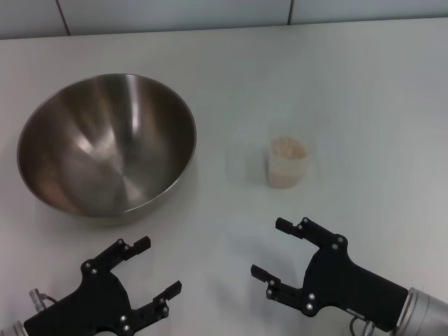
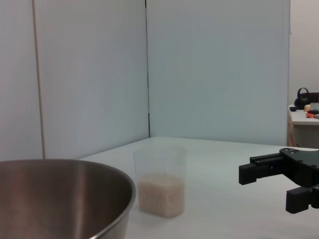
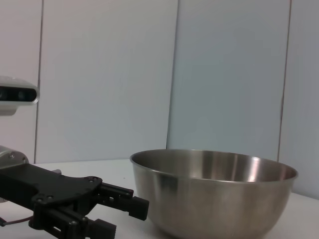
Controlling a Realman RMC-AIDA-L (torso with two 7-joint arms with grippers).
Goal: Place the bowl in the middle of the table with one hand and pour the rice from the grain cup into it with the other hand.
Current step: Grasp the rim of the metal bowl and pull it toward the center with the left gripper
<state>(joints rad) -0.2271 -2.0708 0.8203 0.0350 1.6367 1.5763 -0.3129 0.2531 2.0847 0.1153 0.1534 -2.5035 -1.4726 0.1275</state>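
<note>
The steel bowl (image 1: 105,143) stands empty on the left of the white table (image 1: 350,84). The clear grain cup (image 1: 288,162) stands upright right of centre, with rice (image 1: 288,148) in it. My left gripper (image 1: 158,264) is open and empty, low at the front, just in front of the bowl. My right gripper (image 1: 268,247) is open and empty, in front of the cup. The left wrist view shows the bowl's rim (image 2: 75,172), the cup (image 2: 160,169), the rice (image 2: 160,195) and the right gripper (image 2: 266,189). The right wrist view shows the bowl (image 3: 214,194) and the left gripper (image 3: 127,219).
Pale wall panels (image 1: 210,14) run behind the table's far edge. In the left wrist view a side table (image 2: 301,117) with a dark kettle (image 2: 302,98) stands far off. The left wrist camera (image 3: 17,94) shows in the right wrist view.
</note>
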